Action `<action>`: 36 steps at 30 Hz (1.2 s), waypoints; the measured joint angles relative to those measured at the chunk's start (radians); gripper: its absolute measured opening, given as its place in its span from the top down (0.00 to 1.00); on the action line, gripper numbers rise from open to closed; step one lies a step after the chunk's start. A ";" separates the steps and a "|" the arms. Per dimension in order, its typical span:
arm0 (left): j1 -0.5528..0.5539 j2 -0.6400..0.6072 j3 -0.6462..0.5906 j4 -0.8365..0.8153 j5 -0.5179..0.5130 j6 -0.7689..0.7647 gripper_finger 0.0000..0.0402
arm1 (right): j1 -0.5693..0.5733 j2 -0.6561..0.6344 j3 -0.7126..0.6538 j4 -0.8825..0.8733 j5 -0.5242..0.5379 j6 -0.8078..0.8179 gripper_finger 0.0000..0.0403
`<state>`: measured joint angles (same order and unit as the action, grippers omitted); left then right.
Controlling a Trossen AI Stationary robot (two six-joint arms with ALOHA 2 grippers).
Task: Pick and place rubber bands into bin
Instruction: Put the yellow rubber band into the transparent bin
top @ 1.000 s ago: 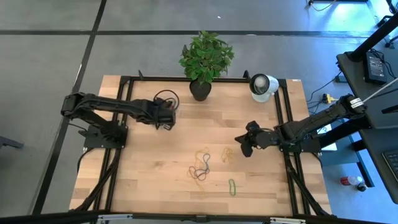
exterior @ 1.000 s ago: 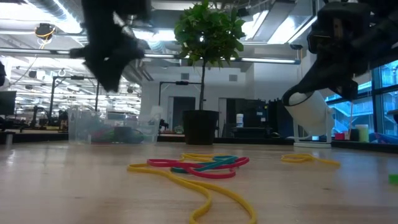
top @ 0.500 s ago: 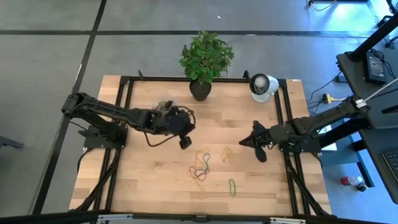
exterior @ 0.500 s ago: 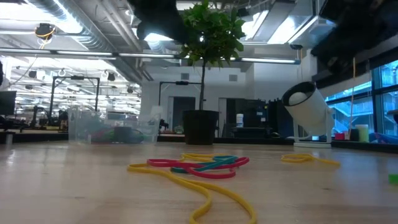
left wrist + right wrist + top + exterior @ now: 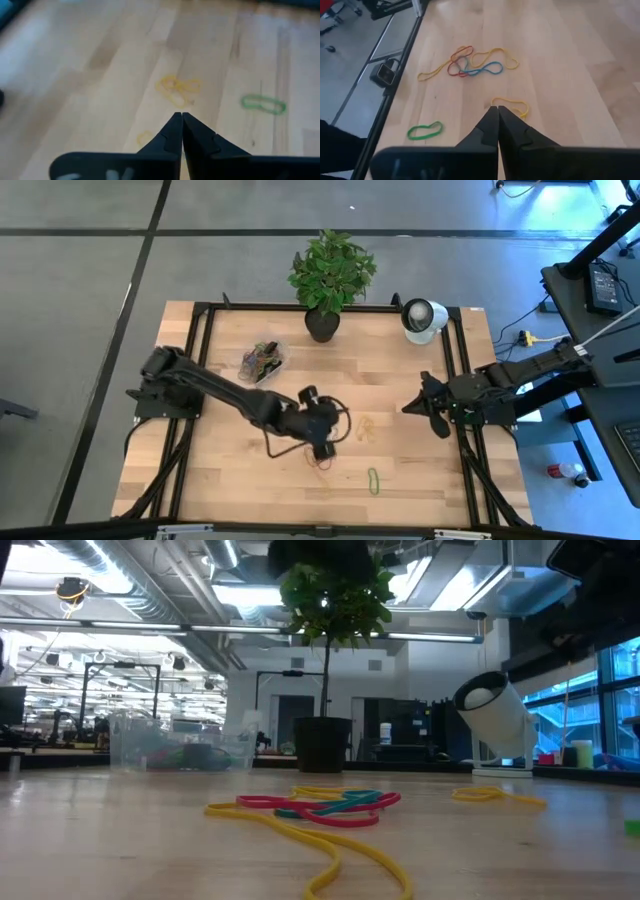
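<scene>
currently: left tool [image 5: 322, 442] clenched and empty, poised above the tangled rubber bands [image 5: 322, 452] mid-worktop [image 5: 230, 470], likely lining up a pick. right tool [image 5: 428, 402] clenched, parked at the right edge. bin [image 5: 263, 360], part-filled, well apart by the left arm.

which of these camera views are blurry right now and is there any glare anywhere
Left wrist view: soft all over, the yellow bands and green band smeared. Low view: near bands fairly sharp, bin and room behind soft, ceiling lights glaring. High view: even light, blue glare at the top right corner. Right wrist view: sharpest.
</scene>
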<state>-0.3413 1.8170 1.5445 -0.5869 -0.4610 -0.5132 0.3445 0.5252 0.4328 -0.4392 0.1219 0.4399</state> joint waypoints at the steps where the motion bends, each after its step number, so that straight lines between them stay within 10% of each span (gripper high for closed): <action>1: 0.000 0.021 0.022 -0.034 0.011 -0.020 0.98 | 0.000 -0.005 0.000 -0.008 -0.012 -0.006 0.99; 21: 0.065 0.308 0.050 -0.208 0.109 -0.315 0.70 | 0.000 -0.011 0.000 -0.039 -0.161 -0.023 0.99; 36: 0.054 0.397 0.054 -0.254 0.147 -0.357 0.98 | 0.000 -0.011 0.000 -0.037 -0.161 -0.001 0.99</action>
<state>-0.2872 2.2142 1.5984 -0.8406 -0.3138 -0.8700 0.3447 0.5144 0.4328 -0.4767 -0.0392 0.4389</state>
